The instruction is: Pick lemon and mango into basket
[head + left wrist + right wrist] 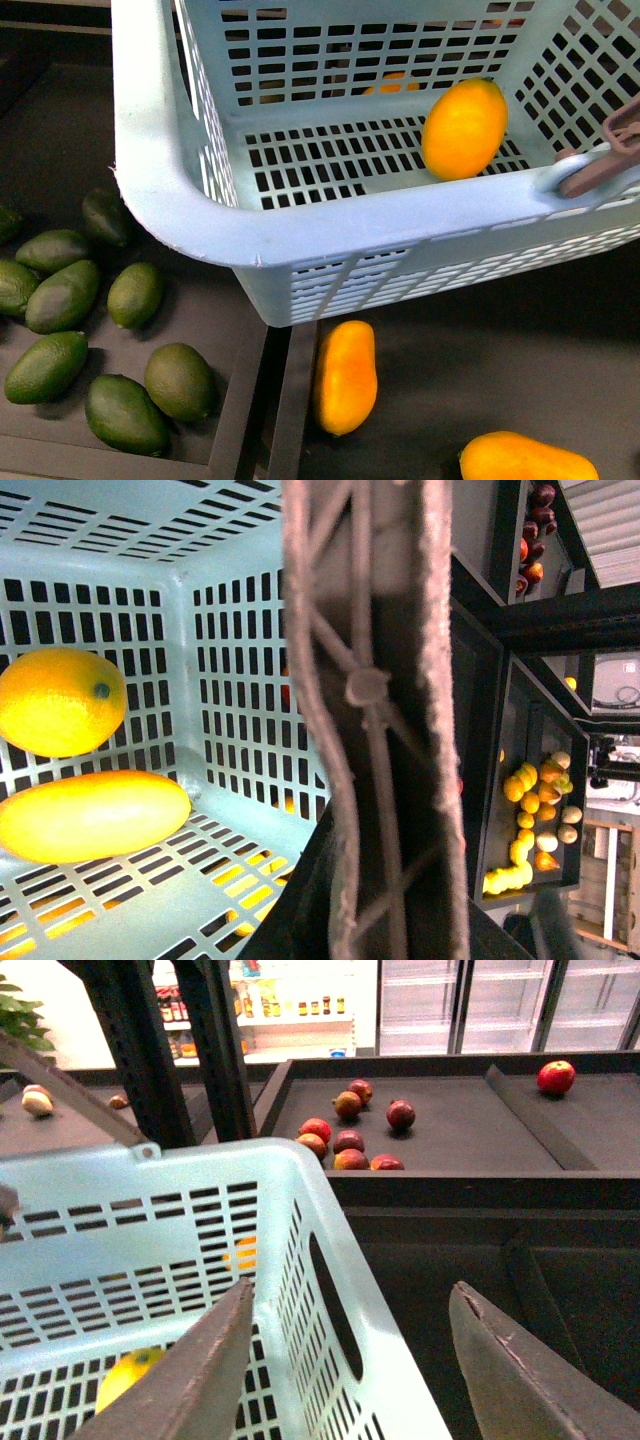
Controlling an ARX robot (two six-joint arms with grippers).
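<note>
The lemon [60, 700] is inside the basket [180, 200]. It is plump and oval and leans against a wall full of slots. In the front view we see it [464, 128] close to the near wall. The mango [90, 815] is in the basket too. It lies flat on the floor, just beside the lemon. We see it only in the left wrist view.

The basket is pale blue. The brownish left pincer sits on its rim at the right. In the left wrist view this pincer [370, 680] is very close and fills the middle of the picture. It is closed on the rim of the basket.

The right pincer [350, 1286] is over a corner of the basket. Its two fingers [190, 1370] are wide apart and hold nothing.

Two more long orange fruits [345, 375] lie on a dark tray [560, 360] outside the basket, in front of it. Dark green avocados [60, 295] lie in the next tray to the left. Farther off, red apples [348, 1140] lie in another dark tray.
</note>
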